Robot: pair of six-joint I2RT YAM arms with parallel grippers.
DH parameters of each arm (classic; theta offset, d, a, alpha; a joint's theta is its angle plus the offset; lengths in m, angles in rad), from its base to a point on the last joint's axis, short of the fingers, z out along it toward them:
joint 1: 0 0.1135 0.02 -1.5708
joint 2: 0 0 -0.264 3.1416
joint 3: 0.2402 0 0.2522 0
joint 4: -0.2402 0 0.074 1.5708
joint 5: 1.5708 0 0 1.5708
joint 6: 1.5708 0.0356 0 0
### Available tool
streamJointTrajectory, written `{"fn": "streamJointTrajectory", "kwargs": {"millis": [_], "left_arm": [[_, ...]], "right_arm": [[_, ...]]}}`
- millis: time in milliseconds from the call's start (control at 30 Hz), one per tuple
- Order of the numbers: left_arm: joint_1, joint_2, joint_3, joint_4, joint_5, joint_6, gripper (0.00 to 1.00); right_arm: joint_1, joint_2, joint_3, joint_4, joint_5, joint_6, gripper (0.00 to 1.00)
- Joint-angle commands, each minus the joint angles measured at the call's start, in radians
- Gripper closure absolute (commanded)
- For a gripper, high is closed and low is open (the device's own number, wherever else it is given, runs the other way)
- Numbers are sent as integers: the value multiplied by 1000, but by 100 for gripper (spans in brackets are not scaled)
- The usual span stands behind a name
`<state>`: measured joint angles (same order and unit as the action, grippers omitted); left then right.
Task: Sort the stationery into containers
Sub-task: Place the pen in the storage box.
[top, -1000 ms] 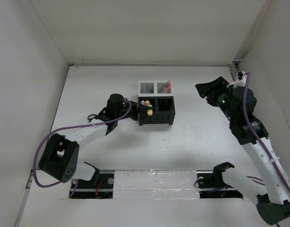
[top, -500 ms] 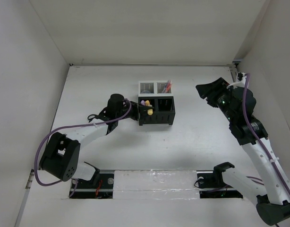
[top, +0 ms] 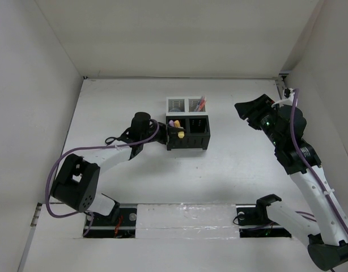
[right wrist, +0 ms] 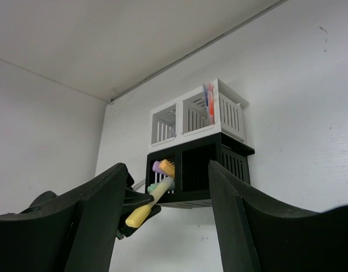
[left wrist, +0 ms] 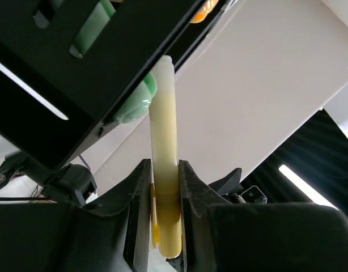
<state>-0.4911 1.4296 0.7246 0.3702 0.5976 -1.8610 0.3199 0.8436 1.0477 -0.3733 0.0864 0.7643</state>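
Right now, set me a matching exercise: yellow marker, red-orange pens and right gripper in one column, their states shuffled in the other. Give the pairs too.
Column one
1. yellow marker
2. red-orange pens
3. right gripper

Column two
A. open, holding nothing
B. clamped in the left gripper, tip at a black bin
C. standing in a white bin

Pairs: 1-B, 2-C, 3-A
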Motion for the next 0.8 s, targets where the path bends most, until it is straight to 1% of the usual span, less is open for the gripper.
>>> {"fn": "streamJointTrajectory", "kwargs": {"millis": [0, 100, 167, 200, 267, 500, 600, 633, 700, 733, 767], "left_arm": [[-1, 2, 50, 51, 21, -4, 87], [-1, 2, 59, 52, 31, -15, 84], [-1, 2, 59, 52, 31, -15, 79], [-1, 11, 68, 52, 31, -15, 79], [-1, 11, 68, 52, 31, -15, 76], [-1, 11, 78, 39, 31, -15, 75], [-1, 20, 78, 39, 31, -15, 67], [-1, 20, 78, 39, 31, -15, 66], [-1, 20, 78, 50, 31, -15, 63], [-1, 20, 78, 50, 31, -15, 59], [-1, 20, 78, 50, 31, -15, 57]], "right_arm": [[-8, -15, 3, 19, 6, 6, 35], [-8, -15, 3, 28, 6, 6, 35], [-8, -15, 3, 28, 6, 6, 35], [-8, -15, 3, 28, 6, 6, 35], [-8, -15, 3, 28, 6, 6, 35], [-18, -6, 3, 28, 6, 6, 35], [-18, -6, 3, 28, 6, 6, 35], [-18, -6, 3, 28, -3, 6, 35], [-18, -6, 3, 28, -4, 6, 35], [-18, -6, 3, 28, -4, 6, 35], [-18, -6, 3, 37, -4, 6, 35]]}}
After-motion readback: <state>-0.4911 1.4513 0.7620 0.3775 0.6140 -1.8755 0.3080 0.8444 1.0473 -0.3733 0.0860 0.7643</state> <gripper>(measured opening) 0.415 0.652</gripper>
